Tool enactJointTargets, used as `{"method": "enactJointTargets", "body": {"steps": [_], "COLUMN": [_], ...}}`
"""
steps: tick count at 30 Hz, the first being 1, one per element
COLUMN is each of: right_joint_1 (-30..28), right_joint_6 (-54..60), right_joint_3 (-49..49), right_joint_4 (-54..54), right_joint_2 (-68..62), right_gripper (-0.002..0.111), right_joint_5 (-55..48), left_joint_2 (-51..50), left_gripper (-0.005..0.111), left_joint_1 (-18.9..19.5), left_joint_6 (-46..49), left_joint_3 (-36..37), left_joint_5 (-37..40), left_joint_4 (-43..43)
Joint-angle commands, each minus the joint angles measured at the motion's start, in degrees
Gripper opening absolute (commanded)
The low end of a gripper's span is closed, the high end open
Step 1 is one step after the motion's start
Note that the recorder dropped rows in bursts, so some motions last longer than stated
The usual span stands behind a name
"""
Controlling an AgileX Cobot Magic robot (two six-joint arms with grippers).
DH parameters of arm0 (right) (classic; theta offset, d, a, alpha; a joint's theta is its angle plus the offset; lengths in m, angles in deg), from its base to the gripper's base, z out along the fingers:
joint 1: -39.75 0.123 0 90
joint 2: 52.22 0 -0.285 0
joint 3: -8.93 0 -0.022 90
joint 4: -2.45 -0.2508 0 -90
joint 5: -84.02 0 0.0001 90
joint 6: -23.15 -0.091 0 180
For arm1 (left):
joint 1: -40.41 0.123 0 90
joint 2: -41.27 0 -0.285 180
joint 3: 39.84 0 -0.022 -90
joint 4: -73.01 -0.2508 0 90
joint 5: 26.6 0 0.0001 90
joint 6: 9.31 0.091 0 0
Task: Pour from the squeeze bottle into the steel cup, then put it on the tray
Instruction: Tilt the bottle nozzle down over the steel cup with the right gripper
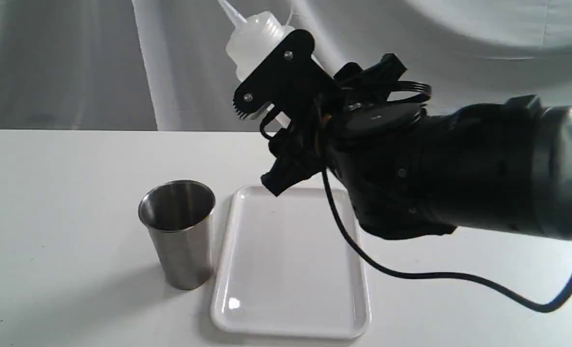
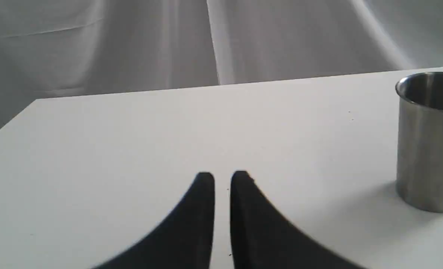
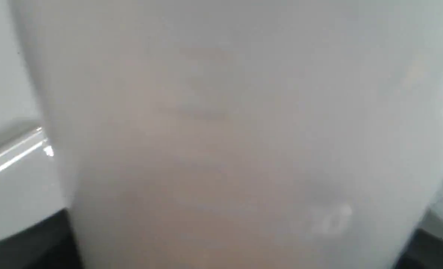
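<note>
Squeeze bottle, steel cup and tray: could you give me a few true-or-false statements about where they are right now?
1. The right gripper holds the squeeze bottle in the air. True.
2. The steel cup stands on the tray. False: it stands on the table, beside the tray.
3. The bottle's nozzle points down into the cup. False: it points upward, not at the cup.
4. The cup stands upright. True.
5. The left gripper holds the cup. False: it holds nothing, and the cup stands apart from it.
</note>
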Motion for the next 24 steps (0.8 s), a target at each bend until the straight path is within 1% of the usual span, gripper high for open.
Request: {"method": "enactJointTargets", "body": {"steps": [1,7,13,18,24], "right_joint_1": [0.92,1.53,1.53,2.0,2.62], "right_joint_6": [5.19,13.03,16.59,22.06,23.85], "right_joint_3": [1.59,3.6,4.01,4.01,4.23], "right_joint_4": [0.8,-0.33,-0.1,0.21,1.61], "right_joint_2": [-1.09,-4.11,-5.64,-7.23,-8.07], "right_gripper": [0.0,0.0,0.0,0.0,0.0], "right_joint_5": [-3.9,-8.96,-9.06,-10.76,-11.24], "left_joint_2": [0.29,0.29,0.29,0.29,0.29], "left_gripper": [0.008,0.008,0.008,0.008,0.008], "left_joint_1": [-0.14,-0.14,-0.14,-0.14,-0.14], "left_joint_6": [-0.1,-0.1,-0.1,-0.1,-0.1], "left_joint_3": [0.25,0.25,0.25,0.25,0.25], "left_joint_5": [-0.42,-0.42,-0.42,-0.42,-0.42], "left_joint_4": [-0.14,-0.14,-0.14,-0.14,-0.14]}}
